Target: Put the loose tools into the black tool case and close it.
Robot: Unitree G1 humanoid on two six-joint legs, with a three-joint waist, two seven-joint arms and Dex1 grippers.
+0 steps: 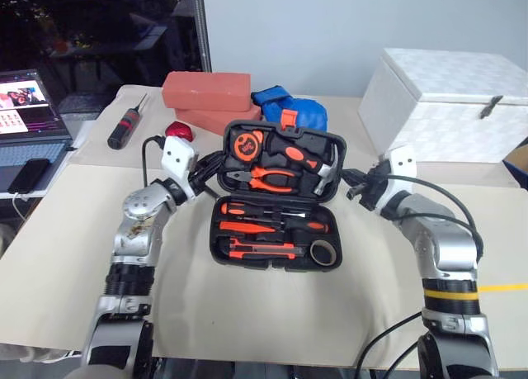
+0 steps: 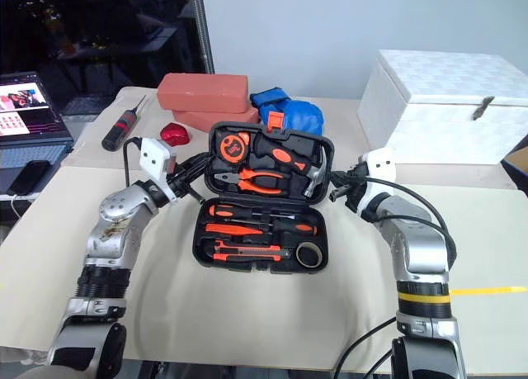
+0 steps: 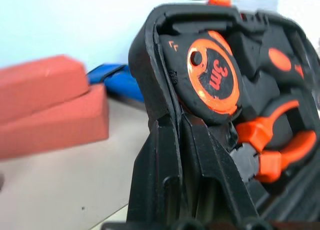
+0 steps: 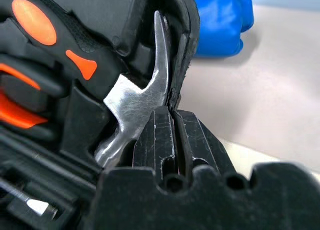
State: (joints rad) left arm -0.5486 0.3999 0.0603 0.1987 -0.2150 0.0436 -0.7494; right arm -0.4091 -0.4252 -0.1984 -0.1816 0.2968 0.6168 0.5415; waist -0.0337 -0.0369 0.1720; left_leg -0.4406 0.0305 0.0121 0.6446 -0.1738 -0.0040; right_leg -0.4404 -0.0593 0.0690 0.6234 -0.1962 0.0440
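a: jaws of left gripper [image 1: 216, 160] and right gripper [image 1: 350, 183] pressed together at the lid edges of the black tool case [image 1: 276, 199], mid-bench.
b: stiff, light shell; push the lid rims, tools sit slotted.

Black tool case [image 1: 275, 199] lay open on table, lid tilted up; screwdrivers [image 1: 272, 222], utility knife [image 1: 262, 248], tape ring [image 1: 323, 253] slotted inside.

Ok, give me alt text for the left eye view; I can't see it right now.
An open black tool case lies on a table, tools in its slots, lid half raised. The left end effector and right end effector, both shut, meet the lid's two side edges.
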